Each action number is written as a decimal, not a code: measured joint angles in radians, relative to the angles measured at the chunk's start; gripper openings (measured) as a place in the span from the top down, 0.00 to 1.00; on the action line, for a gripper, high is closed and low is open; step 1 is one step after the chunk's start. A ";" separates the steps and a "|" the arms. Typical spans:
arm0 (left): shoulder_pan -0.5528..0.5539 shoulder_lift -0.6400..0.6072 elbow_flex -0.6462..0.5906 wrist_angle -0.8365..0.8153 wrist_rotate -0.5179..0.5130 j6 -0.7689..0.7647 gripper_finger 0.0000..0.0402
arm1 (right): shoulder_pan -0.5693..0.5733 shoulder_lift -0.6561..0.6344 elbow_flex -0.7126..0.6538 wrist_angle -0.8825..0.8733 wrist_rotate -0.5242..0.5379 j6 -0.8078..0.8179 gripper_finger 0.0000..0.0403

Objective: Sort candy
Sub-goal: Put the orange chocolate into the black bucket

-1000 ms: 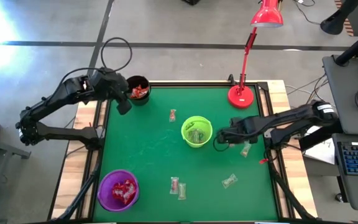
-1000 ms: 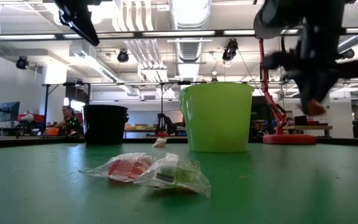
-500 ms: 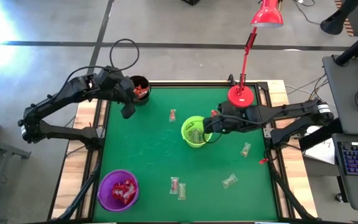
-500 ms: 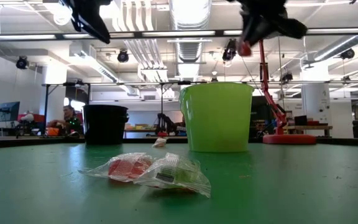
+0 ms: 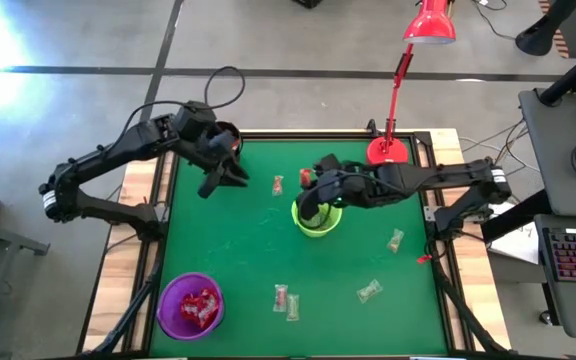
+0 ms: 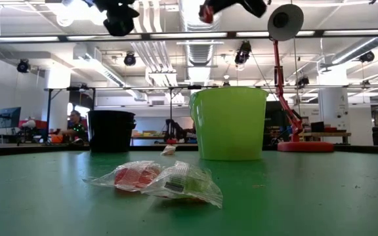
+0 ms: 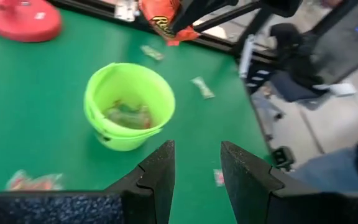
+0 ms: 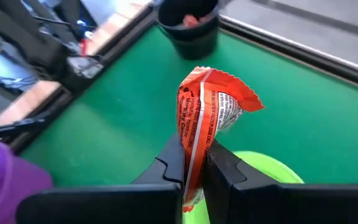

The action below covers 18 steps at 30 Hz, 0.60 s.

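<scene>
An orange-wrapped candy point(image 8: 205, 124) is pinched between the closed fingers of the right gripper point(image 8: 194, 163), which hangs in the air over the far rim of the green cup point(image 5: 315, 212), on the side toward the black cup point(image 8: 188, 23). The green cup already holds pale-wrapped sweets, the black cup shows red ones, and the purple cup point(image 5: 190, 305) at the near left corner holds red ones too. Loose candy lies on the green bench point(image 5: 238, 250): one piece point(image 5: 278, 185) between the black and green cups, a pair point(image 5: 286, 300) near the front edge, and two clear-wrapped pieces point(image 5: 370, 290) toward the right side.

The left gripper point(image 7: 196, 163) hovers just beside the black cup with its fingers apart and nothing between them.

The step in hand looks like the carry of a picked sweet to its cup. Which cup it is meant for is hard to tell, though the red-orange wrapper seems to match the black cup's contents better than the green's. The next move calls for the right arm to bring the sweet squarely above the chosen cup's mouth, clear of the left arm close by, before the fingers part.
</scene>
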 joint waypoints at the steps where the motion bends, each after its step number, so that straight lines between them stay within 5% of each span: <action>1: 0.000 0.006 0.000 0.006 0.021 0.000 0.72 | 0.000 0.012 0.021 0.008 -0.007 -0.023 0.95; 6: 0.000 0.033 0.000 0.027 0.125 0.022 0.72 | 0.000 0.082 0.115 0.065 -0.069 -0.129 0.95; 14: 0.000 0.051 0.000 0.066 0.139 0.019 0.72 | 0.000 0.183 0.283 0.011 -0.105 -0.213 0.95; 18: 0.000 0.046 0.000 0.065 0.271 0.018 0.69 | 0.000 0.201 0.326 -0.003 -0.105 -0.230 0.95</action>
